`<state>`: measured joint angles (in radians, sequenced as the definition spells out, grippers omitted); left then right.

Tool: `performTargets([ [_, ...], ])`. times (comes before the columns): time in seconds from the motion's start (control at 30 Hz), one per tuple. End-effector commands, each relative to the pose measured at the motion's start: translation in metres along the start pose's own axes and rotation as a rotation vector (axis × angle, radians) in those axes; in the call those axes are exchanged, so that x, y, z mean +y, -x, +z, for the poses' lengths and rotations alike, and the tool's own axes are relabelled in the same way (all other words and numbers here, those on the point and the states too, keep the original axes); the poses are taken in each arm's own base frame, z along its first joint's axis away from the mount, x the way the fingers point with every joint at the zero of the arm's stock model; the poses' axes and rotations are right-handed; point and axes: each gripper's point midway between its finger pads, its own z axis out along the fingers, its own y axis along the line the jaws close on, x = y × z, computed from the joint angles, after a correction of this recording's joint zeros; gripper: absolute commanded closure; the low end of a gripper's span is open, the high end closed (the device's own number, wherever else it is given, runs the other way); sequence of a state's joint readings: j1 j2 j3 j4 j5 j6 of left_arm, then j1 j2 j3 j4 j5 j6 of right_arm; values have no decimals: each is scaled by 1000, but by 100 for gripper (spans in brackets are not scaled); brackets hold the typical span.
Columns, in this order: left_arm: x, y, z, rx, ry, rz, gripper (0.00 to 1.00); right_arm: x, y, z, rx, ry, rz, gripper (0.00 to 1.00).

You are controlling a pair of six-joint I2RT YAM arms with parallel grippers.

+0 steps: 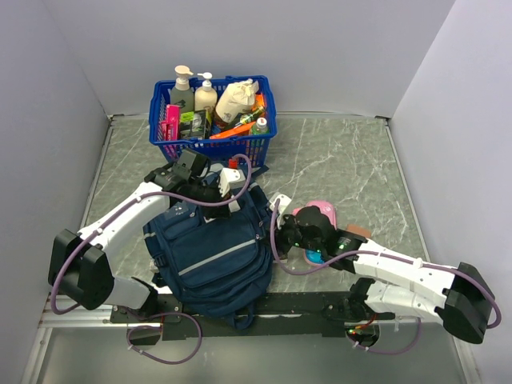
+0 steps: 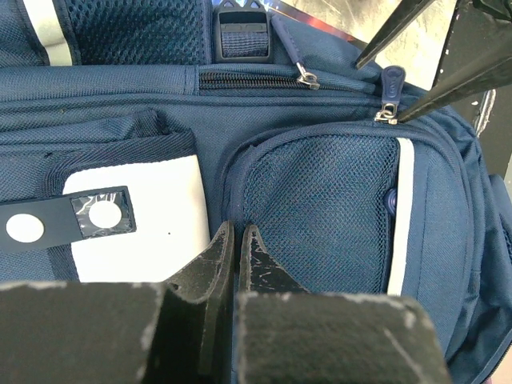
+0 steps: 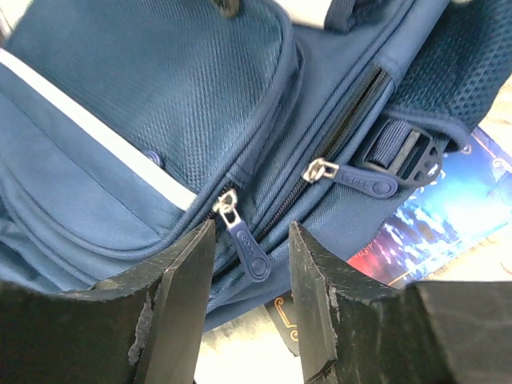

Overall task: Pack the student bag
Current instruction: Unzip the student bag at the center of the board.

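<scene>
Noting the student bag (image 1: pixel 212 256), a large navy blue fabric backpack with white patches and a pale stripe, lying front-up just on the near side of the blue plastic mesh basket (image 1: pixel 240 148) of bottles.

Seeing the left gripper (image 2: pixel 238 228) hanging over the bag's end nearest the basket, jaws pressed together above a mesh-fronted pocket; whether pinching any cloth, cannot tell.

Seeing the right gripper (image 3: pixel 252 228) hovering at the bag's flank farther from the basket, jaws spread, straddling a small navy rubbery zipper pull (image 3: pixel 250 248) without touching it. Also noting a second matching pull (image 3: pixel 356 182) lying on the neighbouring zip track.

Judging the bag as soft, limp and probably light: likely bunching and sliding toward any one-handed tug rather than unzipping. Nothing fragile showing. Judging the pull tab as small and flexible, apt to slip from a loose pinch. Recommending gripping it flat across both faces, close to the metal slider, while pinning the cloth on the basket side.
</scene>
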<state>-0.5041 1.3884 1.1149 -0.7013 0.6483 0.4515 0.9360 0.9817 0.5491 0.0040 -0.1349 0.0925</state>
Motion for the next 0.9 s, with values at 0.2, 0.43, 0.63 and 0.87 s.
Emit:
performTargets([
  [0.2, 16, 40, -24, -97, 94, 116, 99, -11, -7, 5, 30, -67, -47, 63],
  [0.43, 21, 39, -20, -105, 110, 90, 99, -4, 1, 4, -9, -58, -49, 85],
  [0.63, 46, 46, -8, -131, 186, 20, 99, 3, -7, -8, 11, -86, -47, 95],
  [0.87, 74, 53, -10, -168, 234, -82, 99, 11, -18, -21, 38, -123, -37, 100],
])
